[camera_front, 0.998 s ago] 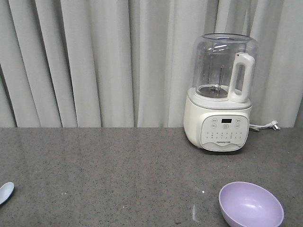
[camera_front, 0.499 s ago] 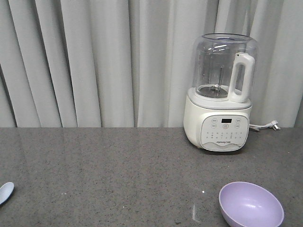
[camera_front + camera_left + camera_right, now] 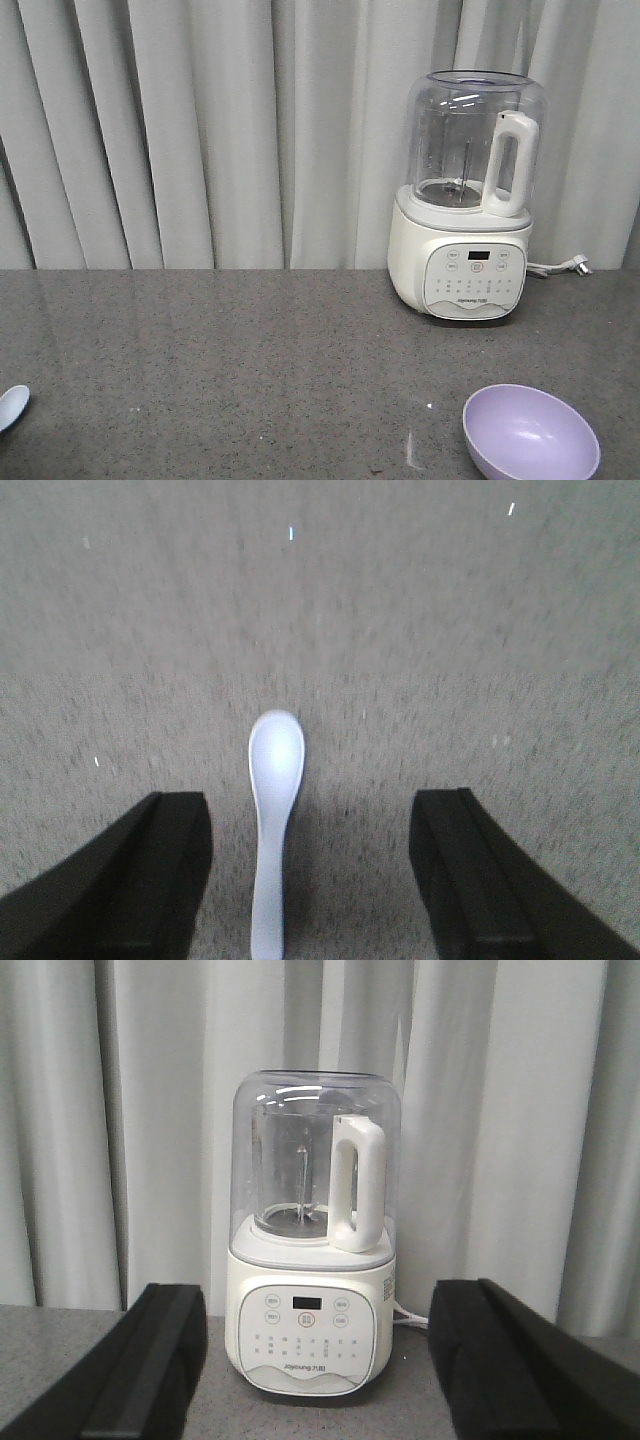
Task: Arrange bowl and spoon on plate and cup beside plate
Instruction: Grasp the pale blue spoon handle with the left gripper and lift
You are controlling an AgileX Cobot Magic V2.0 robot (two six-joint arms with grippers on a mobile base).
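toward the front left of the grey speckled counter (image 3: 250, 360) lies the spoon (image 3: 12, 405). the front view shows only its pale blue scoop, cut off by the picture's edge. the left wrist view shows it whole: the spoon (image 3: 272, 810) rests flat on the counter (image 3: 400, 600) with its hollow side up, the scoop pointing away from the camera and the handle running back toward it. the left hand (image 3: 310, 810) hangs over the spoon with its two dark fingers (image 3: 150, 880) spread wide apart. the spoon lies in the gap between them, nearer the finger on the picture's left, and touches neither.

a pale pleated curtain (image 3: 200, 130) hangs along the counter's back edge. right of the middle, against that back edge, a white blender (image 3: 468, 195) stands upright with a clear jug, a white handle and a control panel on its base. its white cable (image 3: 565, 266) trails off to the right along the back edge.

in front of the blender, toward the front right of the counter, the lavender bowl (image 3: 530, 435) sits upright with its mouth open to the top, well apart from the spoon.

the right hand (image 3: 322, 1300) faces the blender (image 3: 312, 1235) from a distance, its fingers (image 3: 160, 1360) wide apart and gripping nothing.
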